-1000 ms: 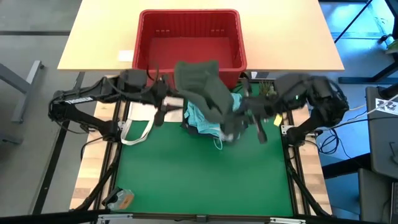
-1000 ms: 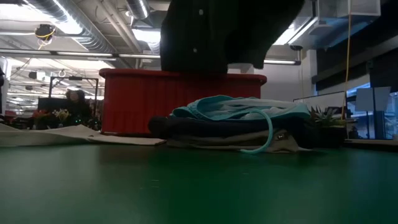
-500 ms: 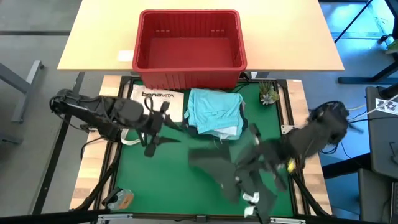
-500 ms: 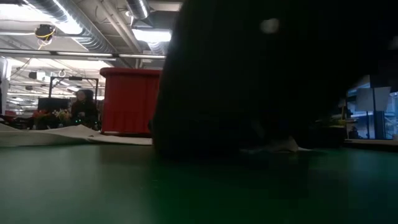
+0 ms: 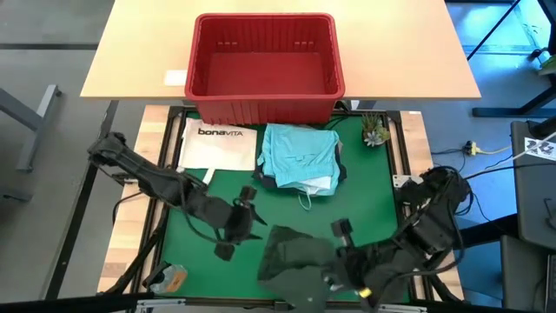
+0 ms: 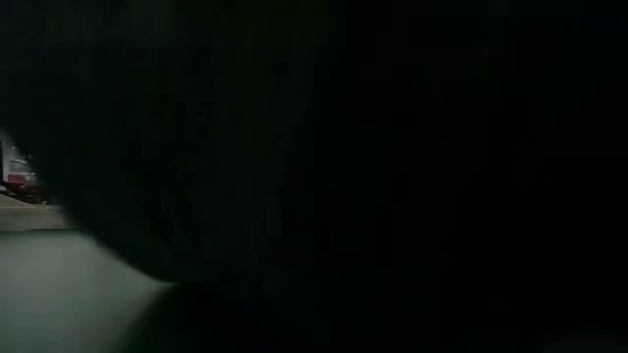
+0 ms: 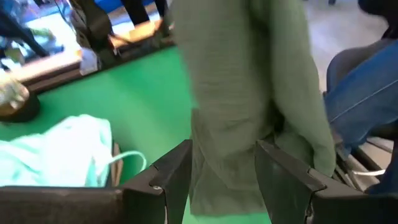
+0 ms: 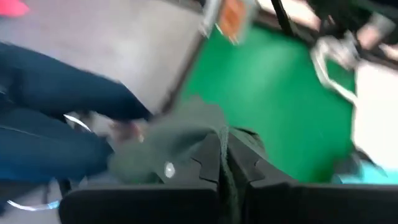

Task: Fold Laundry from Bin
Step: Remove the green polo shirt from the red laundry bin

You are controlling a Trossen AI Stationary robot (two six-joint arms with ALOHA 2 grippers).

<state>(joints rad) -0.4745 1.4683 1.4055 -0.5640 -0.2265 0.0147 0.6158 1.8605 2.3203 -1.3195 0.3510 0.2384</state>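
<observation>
We have the dark green garment [image 5: 300, 265] at the near edge of the counter [image 5: 365, 200], around its middle, lying partly on the green mat. Our right claw [image 5: 343, 276] is pinched fully shut on a fold of it; in the right wrist view the cloth [image 8: 186, 140] is squeezed between the closed fingers. Our left claw [image 5: 234, 228] sits just beside the garment's left edge, fingers [image 7: 165, 180] parted with nothing between them, though the cloth hangs right in front of them.

The rest of the laundry [image 5: 300, 156], turquoise on top, is piled in the middle of the far side of the mat, near the bin [image 5: 265, 65], which looks emptied.

We judge this garment light, limp and unbreakable; it will sag and bunch wherever unsupported. Best to take a hem or corner with the free left claw and spread it flat before folding.
</observation>
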